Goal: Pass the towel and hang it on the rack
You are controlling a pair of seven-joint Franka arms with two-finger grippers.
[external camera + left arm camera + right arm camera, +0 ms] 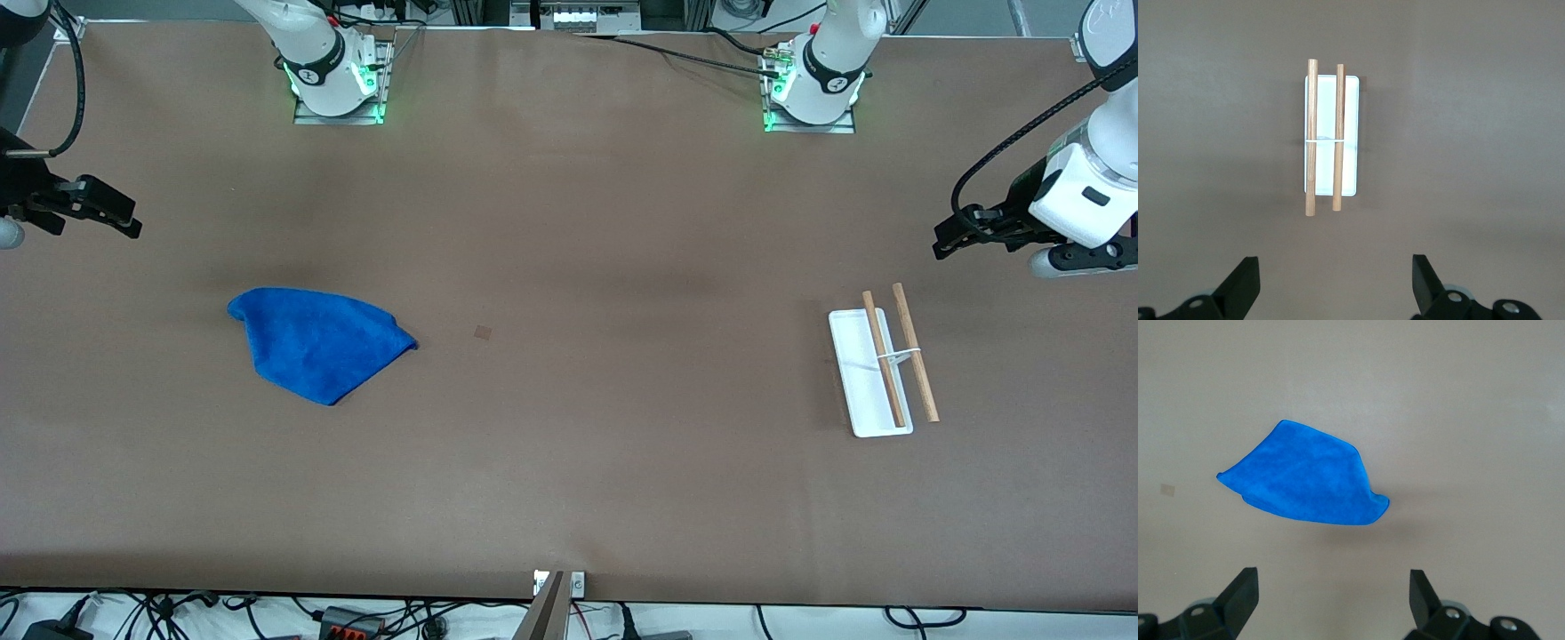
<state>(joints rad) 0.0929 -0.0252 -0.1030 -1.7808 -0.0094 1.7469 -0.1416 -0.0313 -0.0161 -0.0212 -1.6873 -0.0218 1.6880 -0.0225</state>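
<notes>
The bright blue towel (316, 342) lies crumpled flat on the brown table toward the right arm's end; it also shows in the right wrist view (1308, 480). The rack (876, 369), a white tray base with two light-brown wooden rods, stands toward the left arm's end and also shows in the left wrist view (1337, 133). My right gripper (129, 218) is open and empty, up over the table's edge at the right arm's end, apart from the towel; its jaws show in its wrist view (1333, 597). My left gripper (949, 236) is open and empty over the table near the rack (1336, 280).
A small brown square mark (483, 332) is on the table between towel and rack, close to the towel. The arm bases (338, 80) (813, 89) stand along the table edge farthest from the front camera. Cables lie off the nearest edge.
</notes>
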